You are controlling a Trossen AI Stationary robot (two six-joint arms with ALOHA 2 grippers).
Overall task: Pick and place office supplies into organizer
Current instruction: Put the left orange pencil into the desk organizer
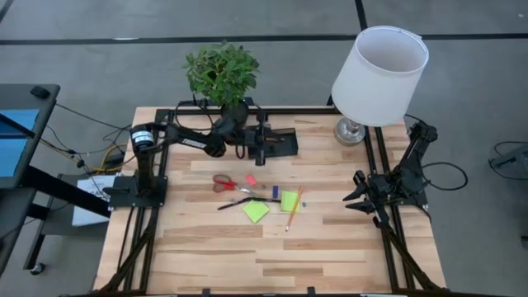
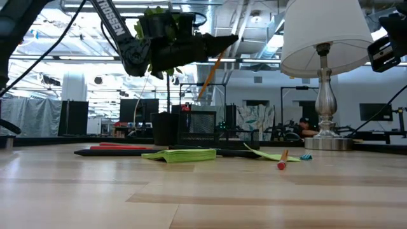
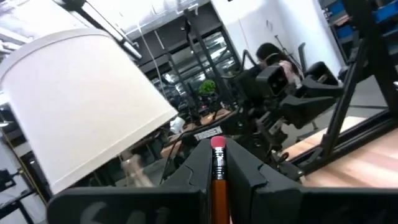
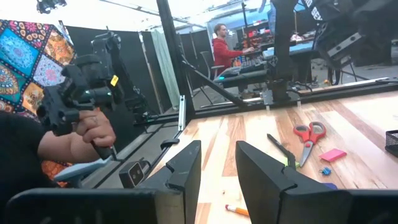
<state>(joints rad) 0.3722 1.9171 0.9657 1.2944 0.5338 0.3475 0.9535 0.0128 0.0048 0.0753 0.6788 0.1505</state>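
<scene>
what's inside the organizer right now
Hard to tell: the left gripper, shut on an orange pencil, hangs over the organizer and covers part of it. The low view shows only its dark outer walls, nothing sticking out.

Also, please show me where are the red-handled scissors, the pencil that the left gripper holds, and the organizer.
red-handled scissors (image 1: 224, 182): high view, on the red handles.
held pencil (image 3: 218, 167): left wrist view, on its orange shaft.
organizer (image 1: 278, 143): high view, on its dark rim.
</scene>
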